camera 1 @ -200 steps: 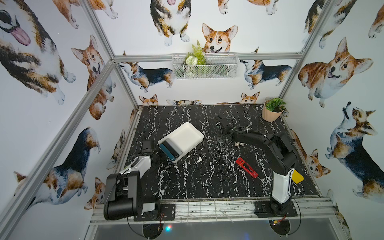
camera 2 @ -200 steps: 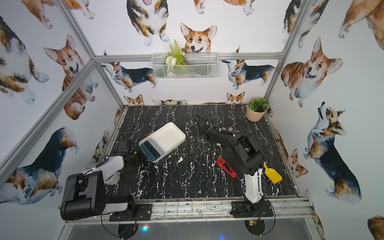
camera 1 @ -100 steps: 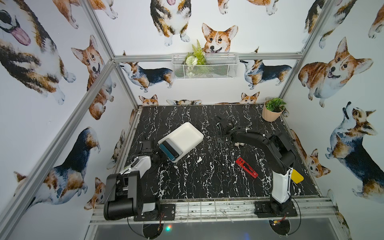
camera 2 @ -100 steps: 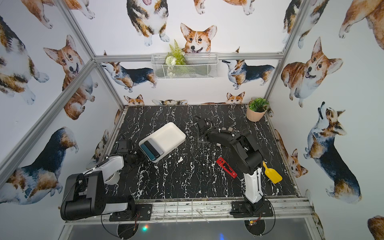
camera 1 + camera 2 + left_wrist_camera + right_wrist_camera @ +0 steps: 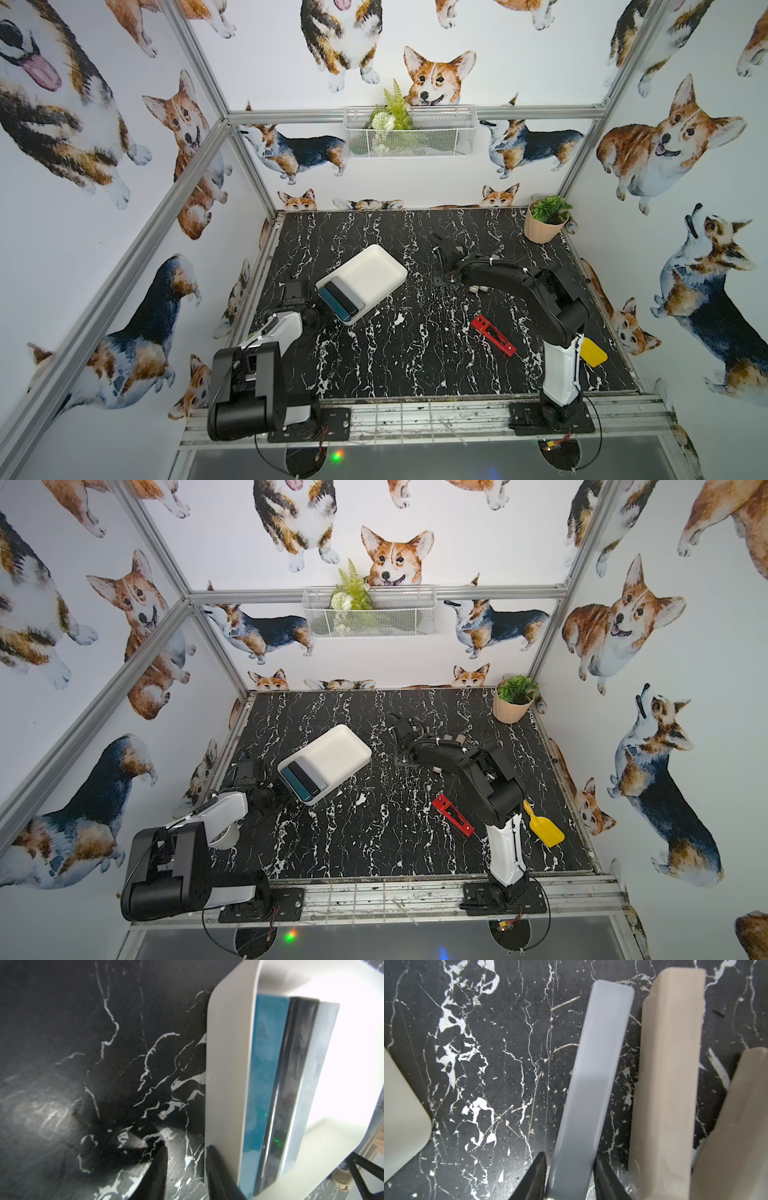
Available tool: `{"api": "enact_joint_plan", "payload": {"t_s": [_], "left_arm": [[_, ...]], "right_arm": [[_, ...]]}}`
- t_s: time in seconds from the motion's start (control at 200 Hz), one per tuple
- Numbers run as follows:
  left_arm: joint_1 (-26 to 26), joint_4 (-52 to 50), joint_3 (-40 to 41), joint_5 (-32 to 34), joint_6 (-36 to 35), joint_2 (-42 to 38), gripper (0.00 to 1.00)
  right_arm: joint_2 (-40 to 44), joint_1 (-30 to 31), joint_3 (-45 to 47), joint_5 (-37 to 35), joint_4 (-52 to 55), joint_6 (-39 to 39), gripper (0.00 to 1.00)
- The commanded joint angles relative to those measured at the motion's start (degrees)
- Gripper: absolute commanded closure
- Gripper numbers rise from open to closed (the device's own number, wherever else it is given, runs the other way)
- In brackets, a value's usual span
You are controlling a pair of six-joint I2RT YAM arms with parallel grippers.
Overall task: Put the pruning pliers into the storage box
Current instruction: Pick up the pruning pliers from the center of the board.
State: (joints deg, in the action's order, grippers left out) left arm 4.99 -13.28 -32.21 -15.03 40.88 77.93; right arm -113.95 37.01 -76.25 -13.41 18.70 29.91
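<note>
Pruning pliers (image 5: 341,299) are lying in three places on the black marbled counter (image 5: 374,353). Three of them are sitting side by side inside the storage box (image 5: 370,270), packed against the short end nearest the left arm. A teal bar (image 5: 333,306) is resting against the wall, a black bar (image 5: 341,299) is touching it, and a grey bar (image 5: 350,293) is lying on the inner side. Beyond them the box floor is showing plain white.

The left pincer (image 5: 186,1147) is hanging low at that same end of the box, its jaws standing narrowly apart. One finger (image 5: 220,1174) is lying over the box's rim and the other is sitting outside it, above the counter. I cannot tell whether the rim is actually being pinched.

The right arm (image 5: 519,278) is reaching across the counter towards the middle. The right pincer (image 5: 570,1157) is clasping a pale grey bar (image 5: 591,1084), with a finger pressing on each long side near one end. That bar is lying flat on the counter. A beige bar (image 5: 668,1084) is lying just beside it and nearly parallel, and a second beige bar (image 5: 737,1126) is angling in beyond that. A rounded corner of the box is showing on the pale grey bar's other side.

A red bar (image 5: 493,335) with black slots is lying alone nearer the right arm's base, well apart from the box. A yellow shovel (image 5: 544,827) is resting near that base, by the counter's right edge.
</note>
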Motion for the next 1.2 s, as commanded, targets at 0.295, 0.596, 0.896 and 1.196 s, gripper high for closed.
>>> {"api": "enact_joint_plan", "payload": {"t_s": [0.295, 0.596, 0.896, 1.196], "left_arm": [[0.04, -1.66, 0.21, 0.24, 0.07, 0.06, 0.65], [0.00, -1.58, 0.10, 0.17, 0.15, 0.18, 0.65], [0.02, -1.58, 0.13, 0.25, 0.12, 0.20, 0.65], [0.01, -1.84, 0.10, 0.44, 0.07, 0.03, 0.65]], "right_arm": [[-0.86, -0.01, -0.45, -0.55, -0.62, 0.50, 0.67], [-0.35, -0.09, -0.53, 0.11, -0.59, 0.16, 0.80], [1.35, -0.01, 1.85, 3.16, -4.50, -0.41, 1.00], [1.80, 0.08, 2.41, 3.88, -5.16, -0.64, 1.00]]}}
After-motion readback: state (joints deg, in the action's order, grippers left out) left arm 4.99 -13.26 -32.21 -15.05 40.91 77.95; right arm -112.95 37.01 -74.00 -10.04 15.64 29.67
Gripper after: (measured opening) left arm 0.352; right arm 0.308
